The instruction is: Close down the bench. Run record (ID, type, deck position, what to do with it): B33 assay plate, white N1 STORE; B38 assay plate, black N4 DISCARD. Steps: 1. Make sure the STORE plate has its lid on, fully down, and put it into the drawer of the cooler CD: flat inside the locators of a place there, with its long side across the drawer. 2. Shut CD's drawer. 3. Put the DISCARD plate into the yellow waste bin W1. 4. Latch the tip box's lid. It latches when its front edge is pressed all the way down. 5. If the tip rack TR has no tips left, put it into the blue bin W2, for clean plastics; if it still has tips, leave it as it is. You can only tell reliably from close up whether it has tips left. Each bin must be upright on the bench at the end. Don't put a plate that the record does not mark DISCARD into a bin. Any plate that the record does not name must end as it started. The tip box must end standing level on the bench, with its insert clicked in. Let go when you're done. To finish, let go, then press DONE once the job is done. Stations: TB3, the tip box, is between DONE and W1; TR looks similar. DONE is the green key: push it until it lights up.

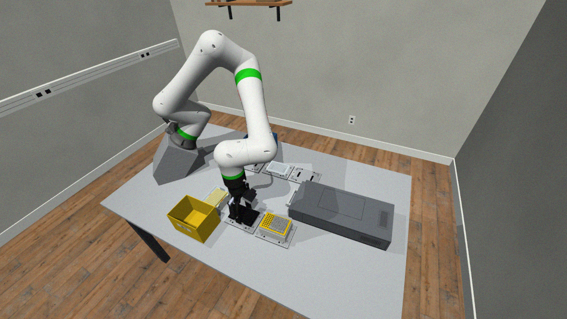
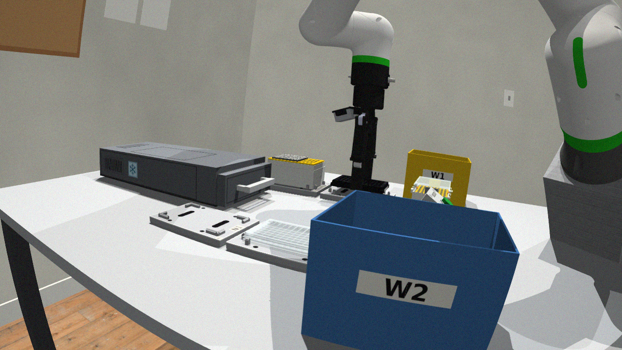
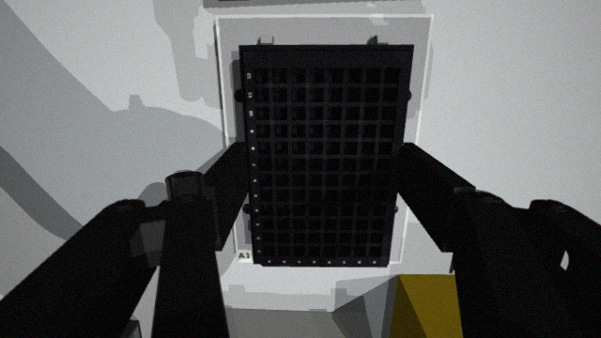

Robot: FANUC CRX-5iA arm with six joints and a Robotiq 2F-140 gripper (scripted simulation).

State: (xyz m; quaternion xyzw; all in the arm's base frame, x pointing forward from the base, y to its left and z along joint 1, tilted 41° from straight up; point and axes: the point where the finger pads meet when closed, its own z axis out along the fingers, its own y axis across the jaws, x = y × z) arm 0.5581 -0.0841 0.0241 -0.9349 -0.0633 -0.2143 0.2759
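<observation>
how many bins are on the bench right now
2: the yellow bin W1 stands beside the black plate gripped by the claw; the blue bin W2 stands nearest the exterior camera.

From above, we lose most of the blue bin [image 1: 273,136] behind the arm [image 1: 249,114], and the tool [image 1: 238,212] covers part of the black plate [image 1: 249,217]. In the side view the blue bin [image 2: 404,270] hides the near end of the clear plate [image 2: 278,233] and the foot of the yellow bin [image 2: 438,167]. The wrist view cuts off the yellow bin [image 3: 424,305] at the bottom edge, and the plate's [image 3: 324,155] tiny white edge marks are unreadable.
</observation>
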